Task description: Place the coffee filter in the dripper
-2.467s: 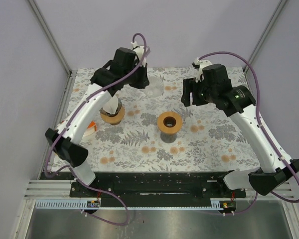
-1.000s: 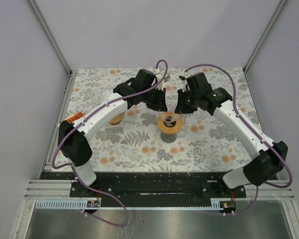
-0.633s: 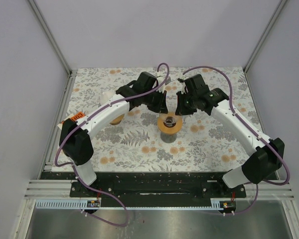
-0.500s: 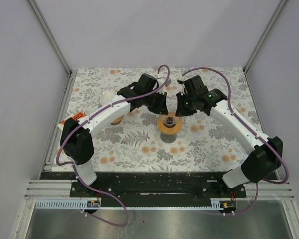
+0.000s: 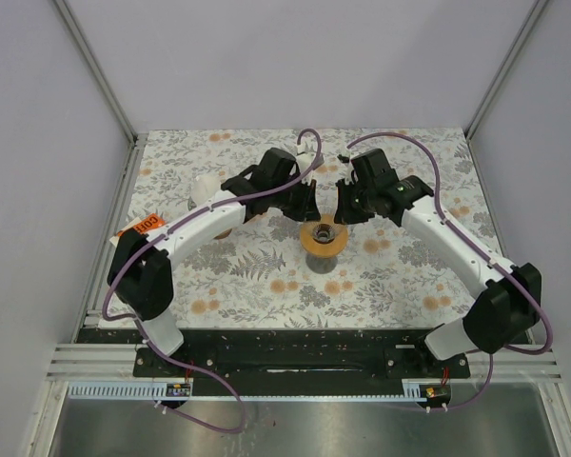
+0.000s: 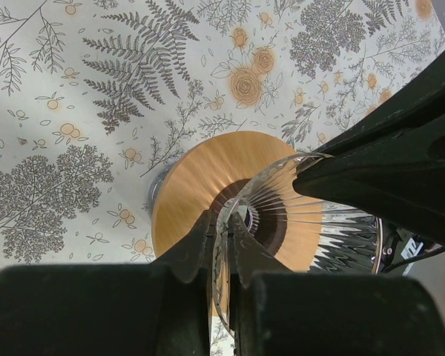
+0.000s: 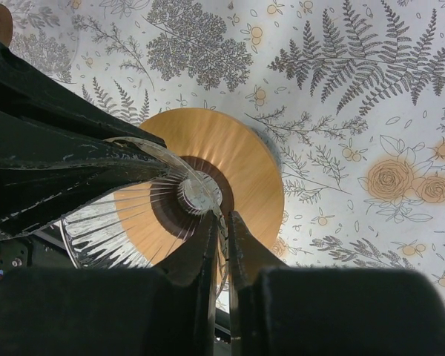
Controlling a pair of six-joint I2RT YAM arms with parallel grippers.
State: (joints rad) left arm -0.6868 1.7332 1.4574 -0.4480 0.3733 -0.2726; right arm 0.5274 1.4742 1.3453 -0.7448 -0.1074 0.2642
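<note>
**Arms.** The left arm [image 5: 195, 221] and right arm [image 5: 454, 246] are built from rounded white link shells joined by black joint housings.

**Cabling.** A purple cable [image 5: 309, 135] is routed along each arm and is seen at the upper centre of the top view.

**Marking.** An orange label [image 5: 145, 225] with dark lettering lies on the table beside the left arm, at the left of the frame.

**Mount.** A black base bar [image 5: 285, 357] is set across the lower frame.

**Ends.** The left gripper [image 6: 221, 222] and right gripper [image 7: 220, 221] are fitted with matte black fingers that taper to narrow tips.

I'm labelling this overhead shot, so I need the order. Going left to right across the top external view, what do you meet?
orange tag → white coffee filters → left pincer → glass dripper over its wooden ring → right pincer
</note>
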